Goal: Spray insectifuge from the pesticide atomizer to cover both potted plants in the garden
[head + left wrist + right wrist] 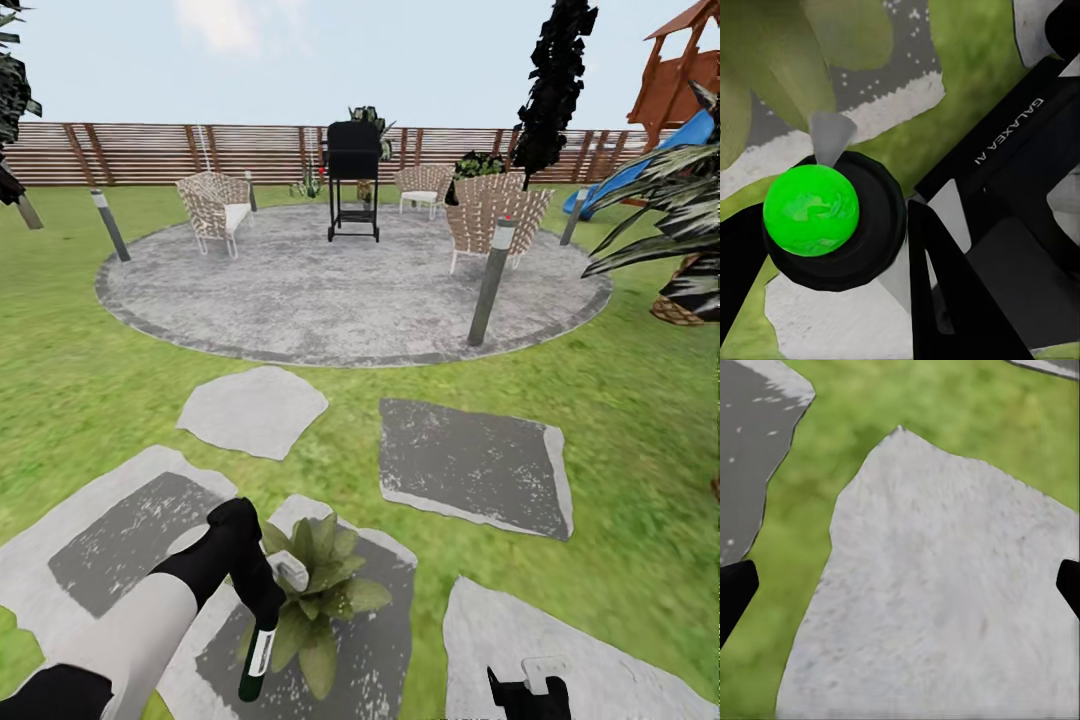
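My left gripper (248, 568) is shut on the pesticide atomizer (262, 640), a dark green bottle with a white head (290, 574), held tilted against a potted plant (325, 598). That plant is a low rosette of pointed green leaves on a grey stepping stone (380, 650) in the garden lawn. In the left wrist view the atomizer (811, 211) shows as a bright green round part in a black ring with a grey nozzle (831, 135), and leaves (787, 67) lie just beyond it. My right gripper (528, 690) is open and holds nothing, hanging over a pale stepping stone (945, 585).
Several stepping stones (470, 465) lead to a round grey patio (300, 300) with wicker chairs (215, 208), a black grill (354, 180) and short posts (490, 285). A brown slatted fence (150, 152) closes the back. Striped long leaves (680, 220) reach in at the right.
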